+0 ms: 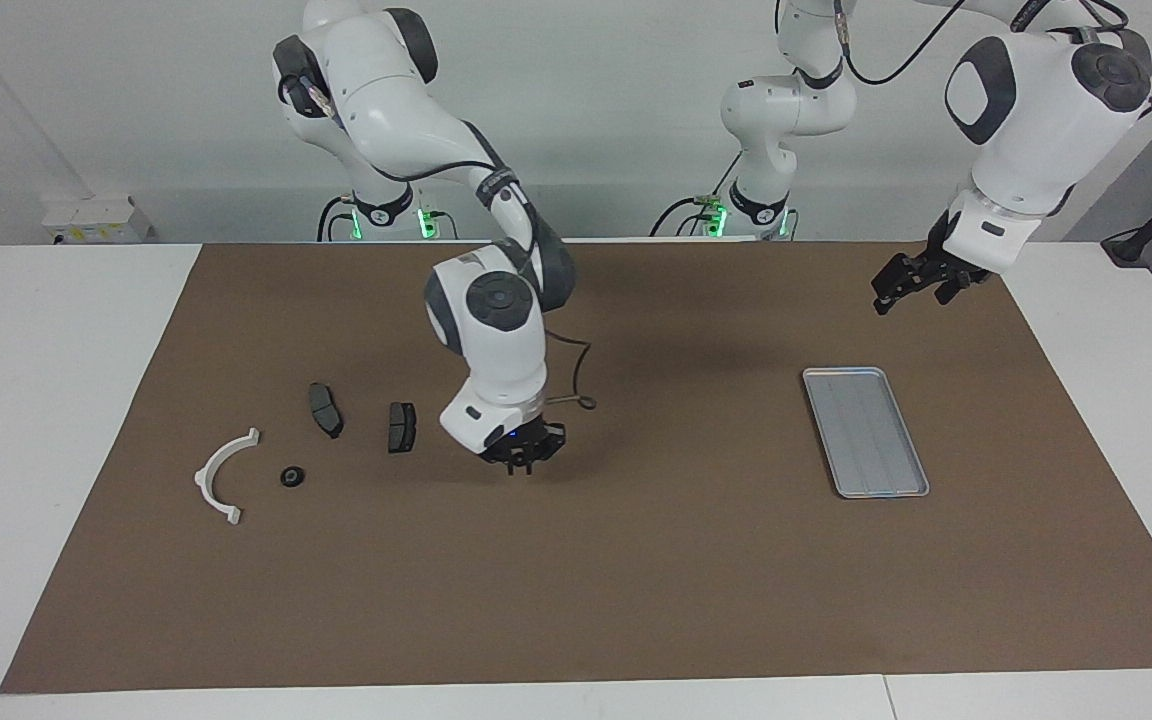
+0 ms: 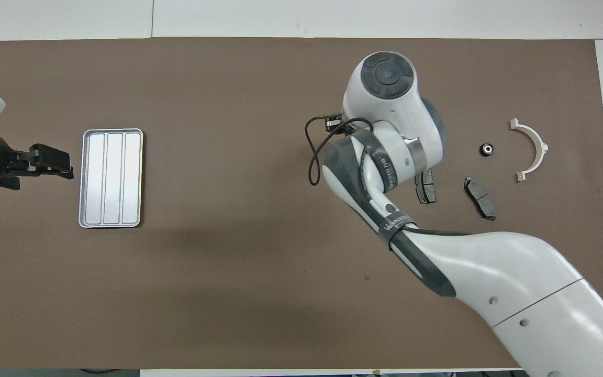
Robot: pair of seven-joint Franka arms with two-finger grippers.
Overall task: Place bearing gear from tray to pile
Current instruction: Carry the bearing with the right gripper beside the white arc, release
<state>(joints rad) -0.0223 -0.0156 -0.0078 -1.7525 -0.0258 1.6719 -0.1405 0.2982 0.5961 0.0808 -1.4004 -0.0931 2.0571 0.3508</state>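
The bearing gear [image 1: 292, 476] [image 2: 486, 149] is a small black ring. It lies on the brown mat in the pile, between the white half-ring [image 1: 204, 478] [image 2: 542, 146] and two dark brake pads [image 1: 325, 409] [image 2: 480, 198]. The silver tray [image 1: 866, 430] [image 2: 111, 178] toward the left arm's end holds nothing. My right gripper [image 1: 521, 462] hangs low over the mat beside the second brake pad [image 1: 401, 427], shut with nothing seen in it. In the overhead view its own wrist hides it. My left gripper [image 1: 898, 288] [image 2: 50, 163] waits open in the air beside the tray.
A brown mat [image 1: 576, 600] covers most of the white table. The right arm's forearm [image 2: 490, 272] reaches over the mat and hides part of one brake pad [image 2: 428, 187] from above. A black cable [image 1: 576, 385] loops at the right wrist.
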